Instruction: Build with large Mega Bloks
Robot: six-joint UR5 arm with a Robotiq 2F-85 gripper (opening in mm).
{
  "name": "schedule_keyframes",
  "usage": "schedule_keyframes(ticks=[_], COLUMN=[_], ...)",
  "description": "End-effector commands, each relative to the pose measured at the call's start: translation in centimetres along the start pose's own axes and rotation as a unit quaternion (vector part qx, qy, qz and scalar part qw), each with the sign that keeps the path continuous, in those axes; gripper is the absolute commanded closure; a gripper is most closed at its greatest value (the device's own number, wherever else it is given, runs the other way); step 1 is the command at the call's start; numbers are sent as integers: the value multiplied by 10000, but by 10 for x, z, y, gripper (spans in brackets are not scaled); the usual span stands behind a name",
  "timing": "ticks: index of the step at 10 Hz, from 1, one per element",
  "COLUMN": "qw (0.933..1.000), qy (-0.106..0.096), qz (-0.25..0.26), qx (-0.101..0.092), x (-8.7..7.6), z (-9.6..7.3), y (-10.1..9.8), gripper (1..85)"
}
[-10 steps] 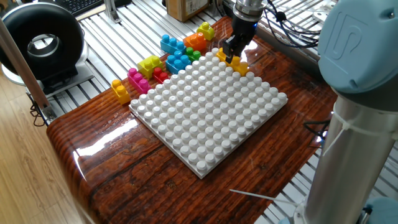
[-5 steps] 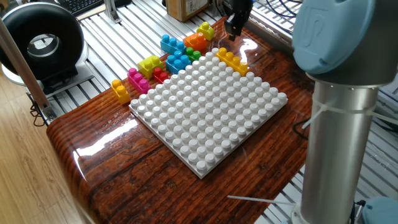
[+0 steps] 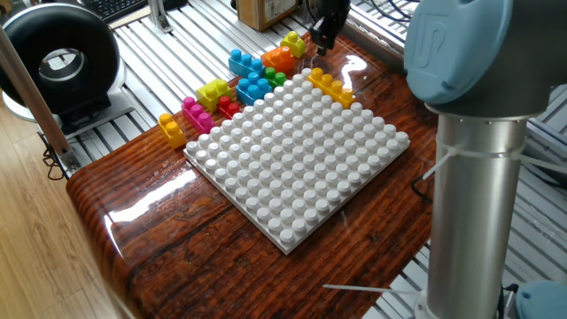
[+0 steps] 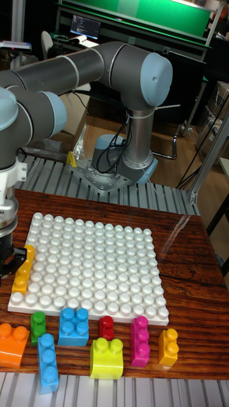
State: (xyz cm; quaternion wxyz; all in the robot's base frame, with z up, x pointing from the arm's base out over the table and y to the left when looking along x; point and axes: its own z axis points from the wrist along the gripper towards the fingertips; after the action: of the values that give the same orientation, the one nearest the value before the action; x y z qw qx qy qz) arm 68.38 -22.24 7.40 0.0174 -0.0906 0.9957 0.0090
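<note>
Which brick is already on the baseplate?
The long yellow brick at the corner of the baseplate, just below the gripper. It sits on the plate's studs; every other brick lies on the table along the plate's edge.

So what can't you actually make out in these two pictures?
- Gripper: in the fixed view its top is cut by the frame edge; open or shut is unclear.
- Gripper in the tall fixed view: at the left edge, fingers unreadable.
- Orange brick: partly cut by the left edge in the tall view.
- Cardboard box: cropped at the top.
</note>
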Motion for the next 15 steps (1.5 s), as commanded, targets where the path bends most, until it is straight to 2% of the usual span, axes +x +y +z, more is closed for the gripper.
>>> schedule_keyframes(ticks=[1, 3, 6, 8, 9, 12, 15], qw=[9994, 9977, 9958, 9975, 9985, 9989, 9987], qy=[-240, -398, -502, -501, -483, -408, -386], qz=[148, 485, 765, 476, 237, -148, -314], qx=[-207, -269, -8, 168, 109, 153, 132], x=[-15, -24, -28, -28, -36, -56, -75], z=[-2, -2, -2, -3, -1, -1, 3], y=[10, 12, -2, -11, -13, -24, -30], gripper=[513, 490, 490, 490, 487, 457, 447])
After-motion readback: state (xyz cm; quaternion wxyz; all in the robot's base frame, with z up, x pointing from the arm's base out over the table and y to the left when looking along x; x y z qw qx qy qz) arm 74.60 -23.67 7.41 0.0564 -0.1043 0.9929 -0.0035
